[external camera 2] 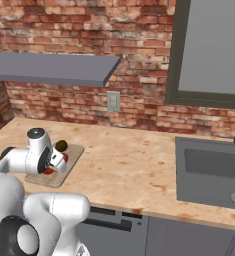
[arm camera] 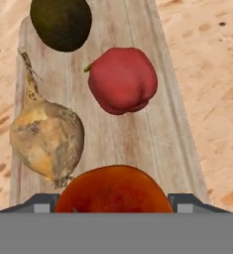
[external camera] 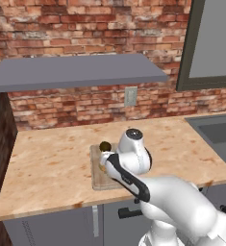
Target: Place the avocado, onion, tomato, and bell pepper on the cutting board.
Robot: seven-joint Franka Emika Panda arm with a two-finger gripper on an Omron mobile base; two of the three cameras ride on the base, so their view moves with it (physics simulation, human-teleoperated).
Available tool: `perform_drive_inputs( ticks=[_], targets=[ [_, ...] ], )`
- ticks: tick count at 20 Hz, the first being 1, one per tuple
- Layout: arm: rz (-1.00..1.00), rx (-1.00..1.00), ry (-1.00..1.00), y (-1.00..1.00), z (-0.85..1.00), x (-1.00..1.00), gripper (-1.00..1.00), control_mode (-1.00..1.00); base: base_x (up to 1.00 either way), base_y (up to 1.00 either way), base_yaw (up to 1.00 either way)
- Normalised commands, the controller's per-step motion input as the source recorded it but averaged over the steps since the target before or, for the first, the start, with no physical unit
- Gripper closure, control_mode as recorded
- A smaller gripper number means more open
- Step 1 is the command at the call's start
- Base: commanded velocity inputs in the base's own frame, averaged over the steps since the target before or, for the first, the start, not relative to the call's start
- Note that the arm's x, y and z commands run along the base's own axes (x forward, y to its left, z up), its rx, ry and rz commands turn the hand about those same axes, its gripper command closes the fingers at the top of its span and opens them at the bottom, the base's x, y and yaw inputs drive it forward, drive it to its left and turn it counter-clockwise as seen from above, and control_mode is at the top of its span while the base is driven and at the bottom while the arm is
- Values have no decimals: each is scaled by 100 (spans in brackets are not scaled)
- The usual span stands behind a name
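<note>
The white Franka arm with dark joints reaches forward from its base, folded at the elbow, its wrist turned downward so the hand points at the work surface. In the hand view, the two-finger gripper (arm camera: pixel 113 201) has its small dark fingertips (arm camera: pixel 41 204) spread apart at either side of the smooth round orange-red tomato (arm camera: pixel 113 191), which sits between them. Whether the pads touch it cannot be told.
</note>
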Motion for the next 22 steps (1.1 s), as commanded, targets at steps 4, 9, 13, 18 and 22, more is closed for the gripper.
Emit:
perform_drive_inputs(
  ticks=[4,9,13,18,22],
  targets=[
    [0,0,4,4,-38,17,100,-100,0,0,0],
    [0,0,1,0,-37,14,100,-100,0,0,0],
    [0,0,0,0,-37,14,100,-100,0,0,0],
    [0,0,0,-5,-39,-1,-100,-100,0,0,0],
    [0,0,0,-30,-20,-16,-100,-100,0,0,0]
  ],
)
